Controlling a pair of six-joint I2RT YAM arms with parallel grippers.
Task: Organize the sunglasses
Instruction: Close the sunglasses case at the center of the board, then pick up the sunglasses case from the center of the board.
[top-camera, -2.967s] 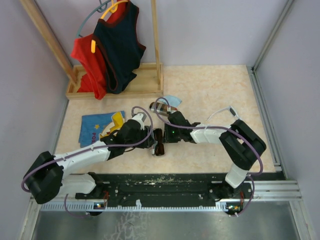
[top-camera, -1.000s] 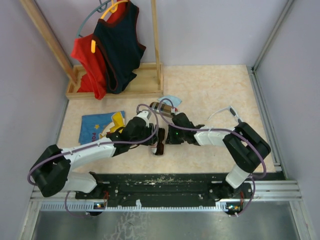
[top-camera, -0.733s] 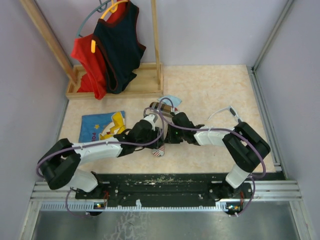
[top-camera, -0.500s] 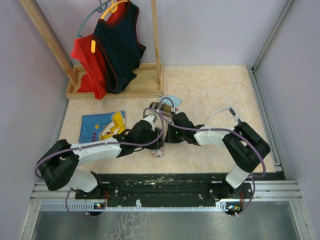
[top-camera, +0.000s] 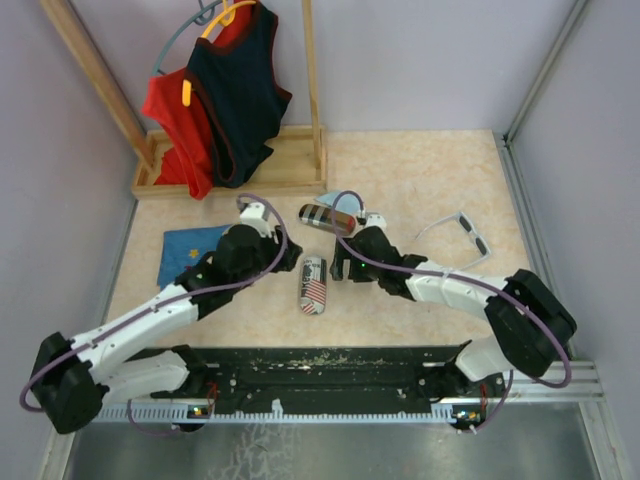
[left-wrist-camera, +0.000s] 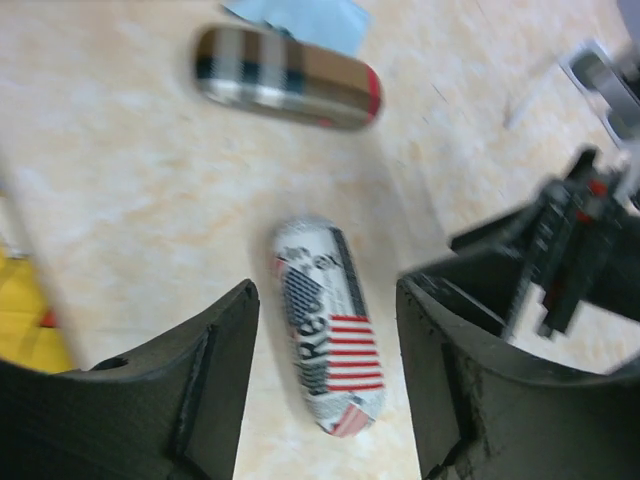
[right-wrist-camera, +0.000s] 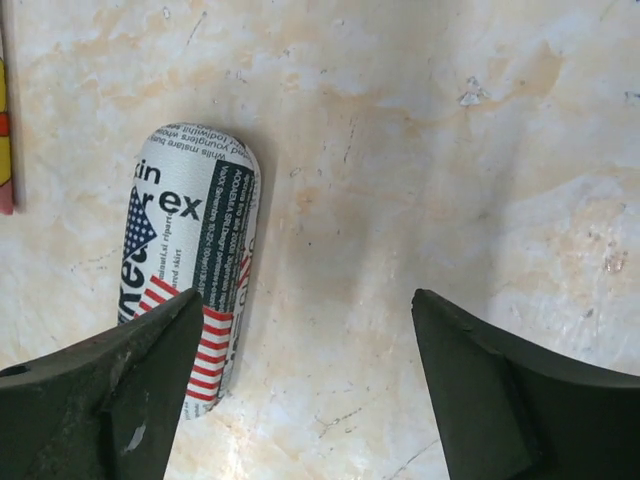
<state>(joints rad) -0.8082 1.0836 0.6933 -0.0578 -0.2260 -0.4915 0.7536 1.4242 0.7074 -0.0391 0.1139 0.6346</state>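
The white-grey sunglasses (top-camera: 457, 236) lie on the table (top-camera: 420, 170) right of centre in the top view, with the frame toward the right and a thin arm reaching left. They are well apart from both grippers and touch nothing else. Left of them, near the middle of the frame, the flag-print case (top-camera: 313, 284) lies closed and flat, its long axis running up and down the picture. Above it the plaid case (top-camera: 329, 218) lies closed and crosswise, with a light-blue cloth (top-camera: 341, 199) showing just behind it. The right gripper (top-camera: 341, 268) sits just right of the flag-print case; its wrist view shows the jaws spread wide, with only bare table between them and the case off to the left. The left gripper (top-camera: 284, 262) sits just left of that case. Its jaws also stand apart and hold nothing, and its wrist view shows the case lying on the table in the gap between them. A blue and yellow cloth (top-camera: 192, 252) lies at the left. A wooden rack (top-camera: 250, 160) at the upper left carries a red garment (top-camera: 170, 120) and a navy garment (top-camera: 240, 85).
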